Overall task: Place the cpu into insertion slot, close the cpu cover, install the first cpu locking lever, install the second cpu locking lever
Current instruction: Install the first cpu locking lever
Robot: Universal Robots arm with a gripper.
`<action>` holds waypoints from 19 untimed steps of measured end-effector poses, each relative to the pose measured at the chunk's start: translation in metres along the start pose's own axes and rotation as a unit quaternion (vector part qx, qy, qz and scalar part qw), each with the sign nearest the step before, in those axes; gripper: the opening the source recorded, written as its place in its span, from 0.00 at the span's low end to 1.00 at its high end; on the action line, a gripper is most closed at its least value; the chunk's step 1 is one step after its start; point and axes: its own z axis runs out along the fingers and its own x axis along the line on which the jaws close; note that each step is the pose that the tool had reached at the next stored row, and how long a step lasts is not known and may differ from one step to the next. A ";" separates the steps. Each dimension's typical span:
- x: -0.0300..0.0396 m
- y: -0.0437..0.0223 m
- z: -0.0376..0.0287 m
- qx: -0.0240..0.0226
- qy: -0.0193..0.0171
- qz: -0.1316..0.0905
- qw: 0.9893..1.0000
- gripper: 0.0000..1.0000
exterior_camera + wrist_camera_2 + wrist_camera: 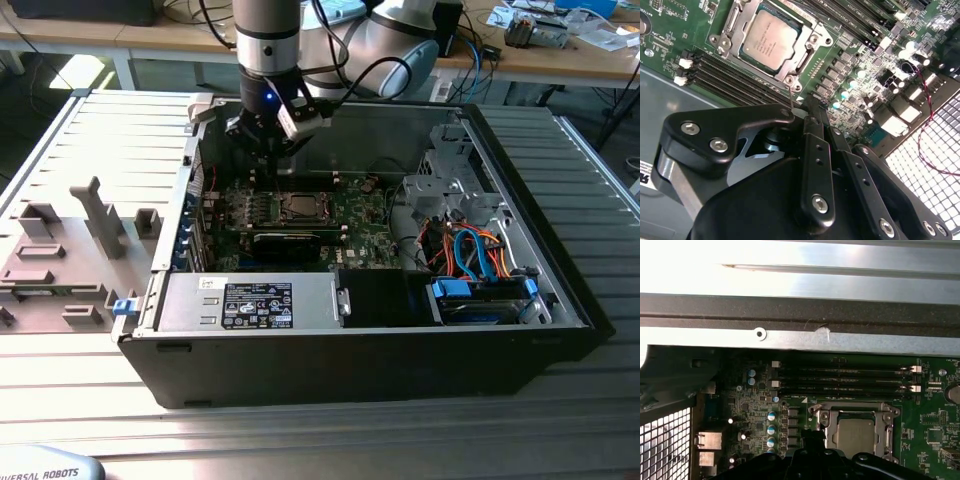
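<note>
A: The cpu (769, 40) top is silver-grey, framed by the shiny silver cpu cover (812, 44).

B: And the motherboard (860, 55) is green, dotted with pale silver capacitor tops.

A: The gripper (810, 107) is matte black with silver screws.

B: In the exterior view, the case (330, 365) is black, with blue and orange cables (478, 250) inside, on a grey ribbed table (590, 190).

Brushed silver-grey metal cpu (770, 40); bright steel cpu cover (815, 37); matt black gripper (812, 112); glossy green circuit board (860, 75).
</note>
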 end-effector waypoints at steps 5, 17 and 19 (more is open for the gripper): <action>0.0036 0.0001 0.0001 0.000 0.000 0.000 1.000 0.11; 0.0133 0.0106 0.0016 -0.002 0.000 -0.008 1.000 0.11; 0.0132 0.0145 0.0020 -0.005 0.000 -0.010 1.000 0.11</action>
